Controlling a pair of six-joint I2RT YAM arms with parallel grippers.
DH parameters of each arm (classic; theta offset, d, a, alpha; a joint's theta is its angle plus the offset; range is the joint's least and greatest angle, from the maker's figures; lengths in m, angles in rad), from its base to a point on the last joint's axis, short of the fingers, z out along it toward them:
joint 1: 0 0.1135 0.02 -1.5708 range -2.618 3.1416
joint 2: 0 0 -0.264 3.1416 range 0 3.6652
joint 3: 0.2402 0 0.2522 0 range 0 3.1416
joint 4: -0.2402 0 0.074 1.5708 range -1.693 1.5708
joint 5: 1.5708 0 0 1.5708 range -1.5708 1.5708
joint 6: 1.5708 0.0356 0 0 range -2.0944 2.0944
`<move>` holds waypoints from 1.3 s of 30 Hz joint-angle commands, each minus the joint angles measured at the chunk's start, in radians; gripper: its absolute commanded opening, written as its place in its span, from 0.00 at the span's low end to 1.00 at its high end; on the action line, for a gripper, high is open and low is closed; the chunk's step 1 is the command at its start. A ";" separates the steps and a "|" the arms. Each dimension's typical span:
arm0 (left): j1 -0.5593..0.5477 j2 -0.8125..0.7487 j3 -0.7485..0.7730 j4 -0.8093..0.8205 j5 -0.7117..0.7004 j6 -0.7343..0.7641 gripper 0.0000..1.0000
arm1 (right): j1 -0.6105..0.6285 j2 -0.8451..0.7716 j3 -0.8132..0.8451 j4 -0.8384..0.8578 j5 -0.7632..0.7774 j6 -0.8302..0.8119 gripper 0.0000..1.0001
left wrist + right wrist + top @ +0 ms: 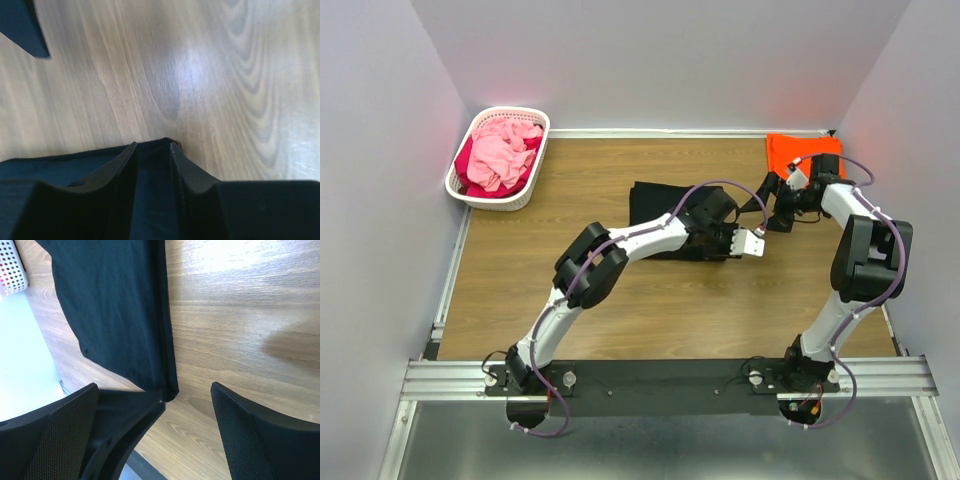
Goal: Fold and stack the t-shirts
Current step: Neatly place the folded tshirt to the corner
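The black t-shirt [660,212] lies folded on the wooden table [650,310] in the middle. My left gripper [744,243] rests at its right front corner, with the jaws nearly together and black cloth [150,185] between them, the corner at the fingertips. My right gripper [776,218] hovers just right of that corner, open and empty. In the right wrist view its fingers [250,430] straddle the shirt's folded edge [165,340] and corner. The orange t-shirt [798,152] lies folded at the back right, behind the right arm.
A white lattice basket [470,190] with pink and red clothes stands at the back left. Walls close in the table on three sides. Bare wood [210,80] lies right of the black shirt. A metal rail [650,375] runs along the near edge.
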 commanded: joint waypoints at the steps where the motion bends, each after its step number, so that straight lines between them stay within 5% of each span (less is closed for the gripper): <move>1: 0.024 0.075 0.054 -0.083 0.046 -0.017 0.41 | -0.009 0.019 0.002 0.012 -0.028 0.014 1.00; 13: 0.038 0.180 0.121 -0.227 0.086 -0.008 0.37 | -0.009 0.039 -0.013 0.016 -0.048 0.016 1.00; 15: 0.037 0.174 0.121 -0.232 0.089 -0.006 0.29 | -0.009 0.048 -0.021 0.027 -0.065 0.019 1.00; 16: 0.037 0.168 0.123 -0.229 0.095 -0.005 0.14 | -0.009 0.051 -0.026 0.033 -0.072 0.019 1.00; 18: 0.037 0.146 0.124 -0.220 0.095 -0.006 0.00 | -0.009 0.065 -0.047 0.065 -0.098 0.034 1.00; 26: 0.075 0.043 0.182 -0.219 0.179 0.005 0.00 | -0.009 0.076 -0.203 0.312 -0.174 0.259 0.97; 32: 0.083 0.029 0.219 -0.258 0.209 0.020 0.00 | 0.002 0.028 -0.371 0.717 -0.158 0.546 0.97; 39: 0.093 0.031 0.259 -0.270 0.238 0.006 0.00 | 0.036 0.045 -0.487 0.911 -0.128 0.692 0.95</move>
